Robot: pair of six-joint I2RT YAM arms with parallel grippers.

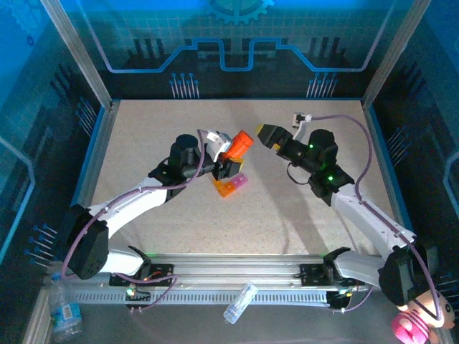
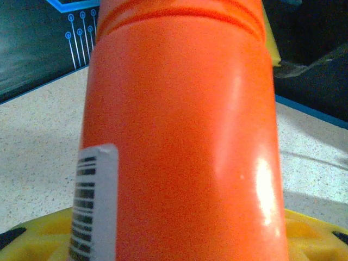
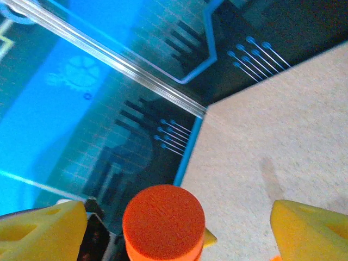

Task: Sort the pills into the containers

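The containers (image 1: 231, 185), a short orange and pink strip of small compartments, lie on the speckled table just below my left gripper (image 1: 228, 163). That gripper is shut on a tall orange bottle (image 1: 238, 145), which tilts up and to the right. In the left wrist view the bottle (image 2: 185, 136) is very close, with a barcode label (image 2: 92, 206) and yellow fingers (image 2: 318, 239) at the bottom corners. My right gripper (image 1: 269, 135) stands open just right of the bottle's end. The right wrist view has that round orange end (image 3: 163, 220) between the spread yellow fingers (image 3: 310, 228). No pills can be made out.
Blue walls with aluminium posts (image 1: 79, 50) enclose the table on three sides. A metal rail (image 1: 237, 269) runs along the near edge. Off the table in front lie a clear vial (image 1: 240, 303), a water bottle (image 1: 64, 315) and a pink object (image 1: 409, 330).
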